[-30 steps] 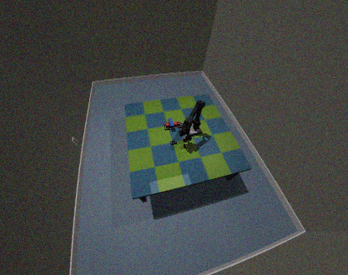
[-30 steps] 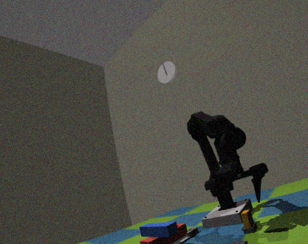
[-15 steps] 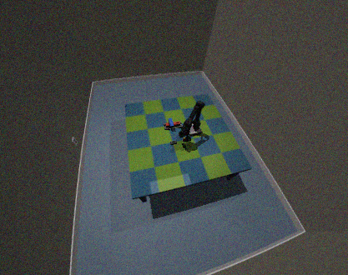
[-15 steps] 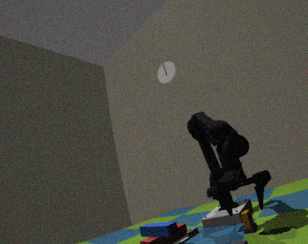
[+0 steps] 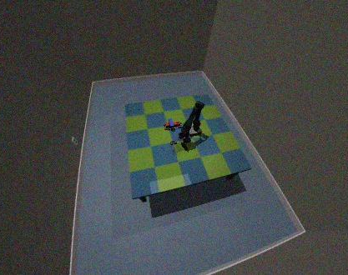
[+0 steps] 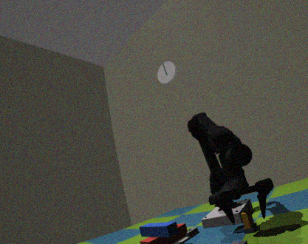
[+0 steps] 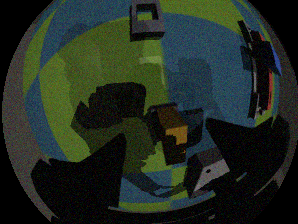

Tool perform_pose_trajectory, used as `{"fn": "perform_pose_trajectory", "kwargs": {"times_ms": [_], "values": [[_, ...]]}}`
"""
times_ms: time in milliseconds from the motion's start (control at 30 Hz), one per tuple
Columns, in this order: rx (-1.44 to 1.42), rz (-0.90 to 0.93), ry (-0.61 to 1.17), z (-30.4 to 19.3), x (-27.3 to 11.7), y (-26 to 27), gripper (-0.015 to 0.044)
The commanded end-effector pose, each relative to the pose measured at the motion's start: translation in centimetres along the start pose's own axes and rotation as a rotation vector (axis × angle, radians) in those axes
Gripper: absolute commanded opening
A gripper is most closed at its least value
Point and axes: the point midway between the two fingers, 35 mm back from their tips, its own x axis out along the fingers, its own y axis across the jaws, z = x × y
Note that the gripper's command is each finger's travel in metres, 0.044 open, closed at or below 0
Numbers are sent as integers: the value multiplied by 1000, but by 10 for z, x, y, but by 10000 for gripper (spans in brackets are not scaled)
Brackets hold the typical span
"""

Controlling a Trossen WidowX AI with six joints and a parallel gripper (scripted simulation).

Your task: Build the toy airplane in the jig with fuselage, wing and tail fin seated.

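Observation:
The red fuselage (image 5: pixel 178 123) (image 6: pixel 150 241) (image 7: pixel 270 92) is at the dark and grey jig (image 6: pixel 192 234); the view is too coarse to show whether it lies flat. The blue wing (image 5: pixel 170 122) (image 6: pixel 157 229) (image 7: pixel 276 60) lies across its top; its tab and socket are hidden. The orange tail fin (image 6: pixel 245 219) (image 7: pixel 174 123) stands on the table, away from the fuselage. My gripper (image 6: pixel 248 220) (image 7: pixel 166 127) is open and low, its fingers on either side of the fin with gaps, holding nothing.
A grey hollow block (image 5: pixel 174 142) (image 7: pixel 146 34) sits on the checkered table (image 5: pixel 140 159). A light grey plate with small dark holes (image 6: pixel 221 218) (image 7: pixel 212 172) lies close beside the fin, near one finger. The arm's shadow falls beside the fin.

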Motion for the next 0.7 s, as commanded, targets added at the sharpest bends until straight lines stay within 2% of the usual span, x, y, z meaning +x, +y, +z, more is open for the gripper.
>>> {"fn": "perform_pose_trajectory", "kwargs": {"times_ms": [0,67,567,667], "values": [[-4,-5,2,-1,8,-2,440],[-4,-5,2,-1,9,-2,440],[-4,-5,2,-1,9,-2,46],[-4,-5,2,-1,9,-2,26]]}}
